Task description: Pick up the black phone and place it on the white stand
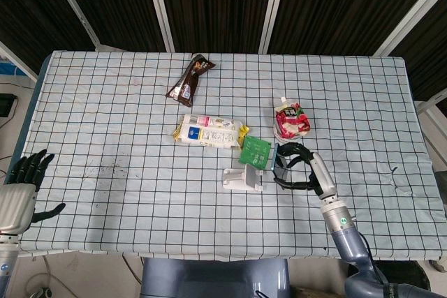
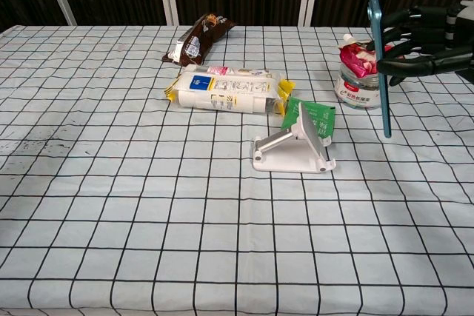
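Note:
My right hand [image 1: 297,165] [image 2: 426,38] grips the black phone [image 2: 379,61] [image 1: 274,160], lifted off the table and standing on edge, so I see mostly its thin blue-edged side. The phone hangs just right of the white stand [image 1: 243,179] [image 2: 294,150], which sits at the table's middle front with its sloped plate bare. My left hand [image 1: 19,193] hovers over the left table edge, fingers spread and holding nothing; the chest view does not show it.
A green packet [image 1: 255,151] [image 2: 315,118] lies right behind the stand. A red-topped pouch cup [image 1: 291,121] [image 2: 364,72] stands behind the phone. A white-and-yellow snack pack [image 1: 209,130] [image 2: 226,90] and a brown wrapper [image 1: 188,80] [image 2: 198,38] lie further back.

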{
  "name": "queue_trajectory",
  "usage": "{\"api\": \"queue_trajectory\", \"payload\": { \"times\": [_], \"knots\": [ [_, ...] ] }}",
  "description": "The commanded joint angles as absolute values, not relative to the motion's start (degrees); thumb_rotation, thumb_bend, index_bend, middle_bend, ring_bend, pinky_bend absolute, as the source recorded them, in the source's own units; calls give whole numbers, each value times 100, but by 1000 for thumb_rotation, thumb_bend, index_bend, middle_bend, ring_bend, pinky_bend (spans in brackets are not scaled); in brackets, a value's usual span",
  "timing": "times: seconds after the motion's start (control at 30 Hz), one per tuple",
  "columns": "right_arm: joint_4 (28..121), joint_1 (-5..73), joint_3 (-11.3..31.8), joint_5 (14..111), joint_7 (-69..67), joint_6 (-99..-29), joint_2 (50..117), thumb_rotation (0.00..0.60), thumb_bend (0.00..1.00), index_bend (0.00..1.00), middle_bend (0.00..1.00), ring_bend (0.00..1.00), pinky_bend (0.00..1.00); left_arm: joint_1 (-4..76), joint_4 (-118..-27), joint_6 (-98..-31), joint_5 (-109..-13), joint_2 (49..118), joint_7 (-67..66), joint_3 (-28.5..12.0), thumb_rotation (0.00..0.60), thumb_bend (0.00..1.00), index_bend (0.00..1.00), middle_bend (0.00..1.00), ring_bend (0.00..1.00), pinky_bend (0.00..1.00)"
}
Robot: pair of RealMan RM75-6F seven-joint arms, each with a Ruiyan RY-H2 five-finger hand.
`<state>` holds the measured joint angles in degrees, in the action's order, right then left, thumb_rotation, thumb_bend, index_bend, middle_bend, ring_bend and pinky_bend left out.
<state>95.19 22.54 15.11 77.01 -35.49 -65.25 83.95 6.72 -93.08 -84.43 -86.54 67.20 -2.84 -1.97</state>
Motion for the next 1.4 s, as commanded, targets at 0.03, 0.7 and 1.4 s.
{"api": "queue_trajectory", "payload": {
  "times": [0.03,0.7,1.4],
  "knots": [
    [9342,2258,1499,7817,-3643,-6715,8642,600,357,869,785,556,469,671,-9308,-8440,-8646,6727,-288,-199,600,0,0,0,0,0],
    [8217,2518,1302,8055,-4717,-6643,9734,600,360,869,777,541,471,685,-9292,-8385,-8573,6757,-375,-217,600,0,0,0,0,0],
    [7430,2699,1444,8045,-5679,-6591,9984,600,490,869,776,538,471,681,-9299,-8352,-8458,6828,-614,-239,600,0,0,0,0,0]
  ]
}}
